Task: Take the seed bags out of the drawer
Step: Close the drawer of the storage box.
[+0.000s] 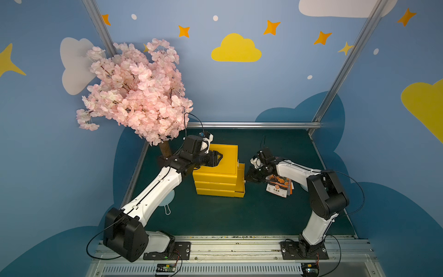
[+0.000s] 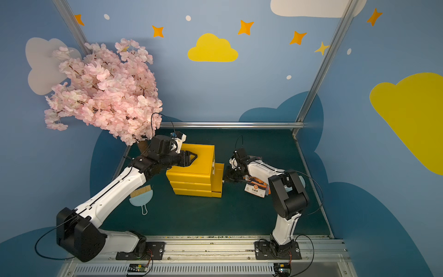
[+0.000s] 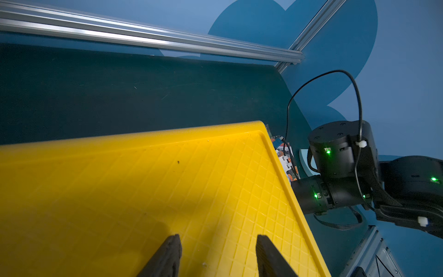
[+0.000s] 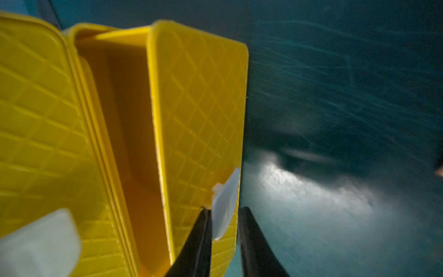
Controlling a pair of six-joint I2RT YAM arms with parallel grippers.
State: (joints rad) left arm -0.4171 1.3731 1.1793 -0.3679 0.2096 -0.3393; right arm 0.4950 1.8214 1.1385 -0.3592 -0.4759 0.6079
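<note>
Legible print: one seed bag only.
In both top views the orange-flowered seed bag (image 1: 278, 185), lying just beside the yellow drawer cabinet (image 1: 215, 172), bears three dark Chinese characters on its white band, apparently 孔雀草, under a round orange emblem; its smaller print is illegible.

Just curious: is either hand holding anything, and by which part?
Right hand straddles the open drawer at its white tab handle; whether it grips, I cannot tell. Left hand, open, holds nothing.
</note>
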